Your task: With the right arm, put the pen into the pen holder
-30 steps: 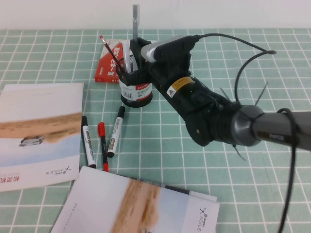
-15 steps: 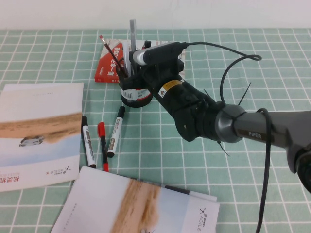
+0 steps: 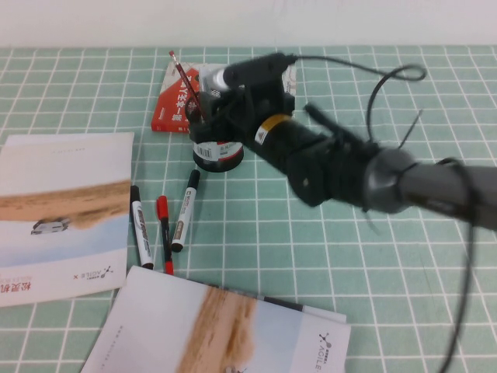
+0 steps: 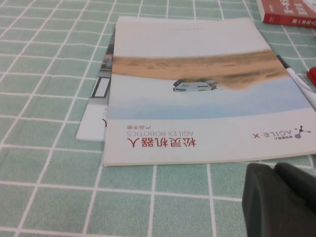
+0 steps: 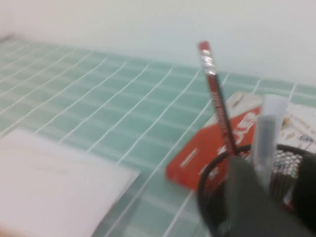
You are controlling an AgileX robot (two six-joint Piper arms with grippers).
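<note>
The black wire-mesh pen holder (image 3: 218, 151) stands at the back middle of the green grid mat, with a red pencil (image 3: 186, 81) leaning out of it. My right gripper (image 3: 212, 116) hangs right over the holder's mouth and hides the pen in the high view. In the right wrist view the pale-grey translucent pen (image 5: 266, 131) stands upright between my fingers, its lower end inside the holder's rim (image 5: 210, 173), beside the red pencil (image 5: 217, 108). My right gripper (image 5: 277, 170) is open around the pen. My left gripper (image 4: 276, 197) is shut and empty, low over the mat.
Two black-capped white markers (image 3: 140, 225) (image 3: 185, 208) and a thin red pen (image 3: 165, 233) lie in front of the holder. A red packet (image 3: 172, 109) lies behind it. Booklets lie at the left (image 3: 62, 210) and front (image 3: 225, 326); the left one shows in the left wrist view (image 4: 197, 89).
My right gripper has come down over the holder with the pen. The pen's top, which stood above the gripper, has sunk out of sight in the high view.
</note>
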